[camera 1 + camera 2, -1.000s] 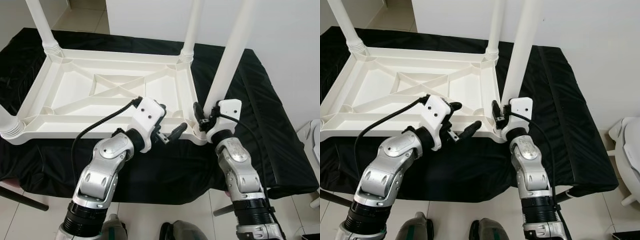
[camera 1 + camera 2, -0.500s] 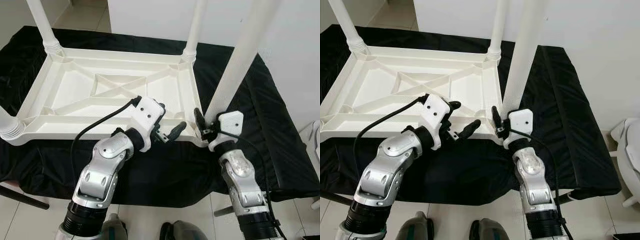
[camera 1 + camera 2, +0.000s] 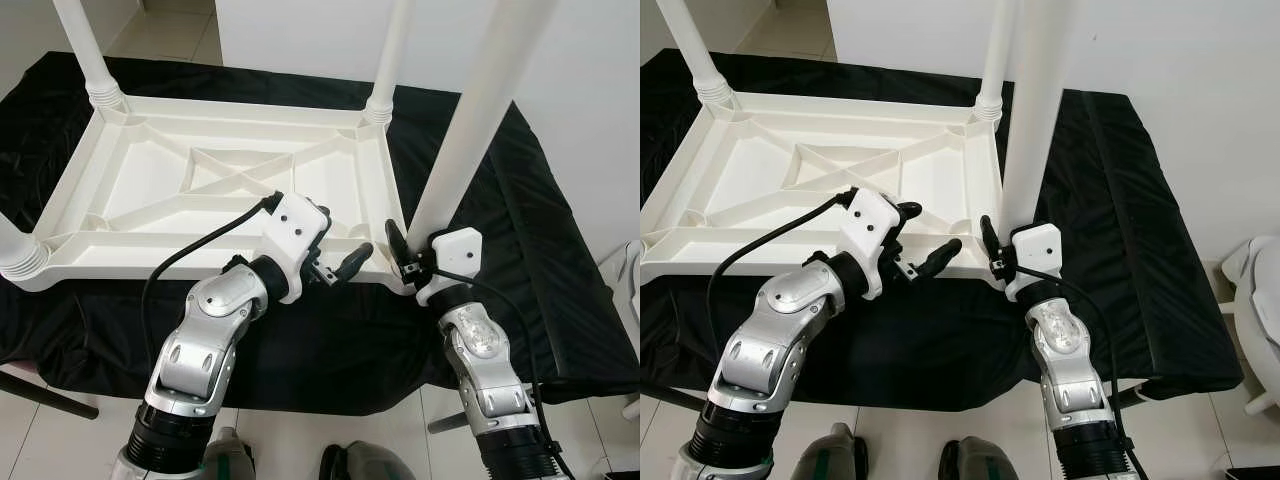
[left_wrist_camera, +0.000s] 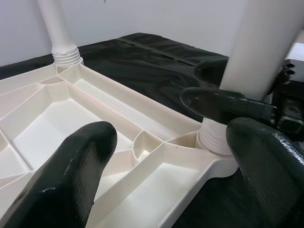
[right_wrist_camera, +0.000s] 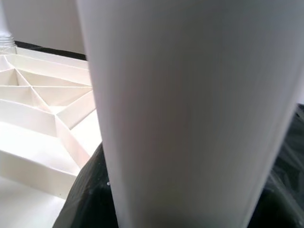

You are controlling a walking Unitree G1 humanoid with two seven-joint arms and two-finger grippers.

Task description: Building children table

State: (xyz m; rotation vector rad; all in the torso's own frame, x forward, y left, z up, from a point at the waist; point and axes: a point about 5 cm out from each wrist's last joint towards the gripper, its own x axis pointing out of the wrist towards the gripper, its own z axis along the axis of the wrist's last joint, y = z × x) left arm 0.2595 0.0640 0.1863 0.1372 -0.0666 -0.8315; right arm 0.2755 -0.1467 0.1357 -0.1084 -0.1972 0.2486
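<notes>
A white plastic table top point(image 3: 150, 190) lies upside down on a black cloth point(image 3: 520, 200). Three white legs stand in its far-left point(image 3: 85, 50), far-right point(image 3: 385, 60) and near-left point(image 3: 15, 250) corners. A fourth leg point(image 3: 470, 120) stands nearly upright at the near-right corner, and its ribbed base point(image 4: 213, 137) sits in the corner socket. My right gripper point(image 3: 408, 255) is shut on this leg just above the base, and the leg point(image 5: 190, 118) shows close up in the right wrist view. My left gripper point(image 3: 338, 240) hovers open over the near-right rim, a little left of that corner, holding nothing.
The cloth-covered surface ends just past the table top's near rim, with tiled floor point(image 3: 300, 440) below. A white object point(image 3: 630, 280) stands at the right edge of view. A dark bar point(image 3: 40, 392) sticks out at lower left. A white wall point(image 3: 600, 90) rises at the right.
The leg held by my right gripper has tilted slightly. The right gripper has shifted slightly with it. The left gripper has stayed open in place.
</notes>
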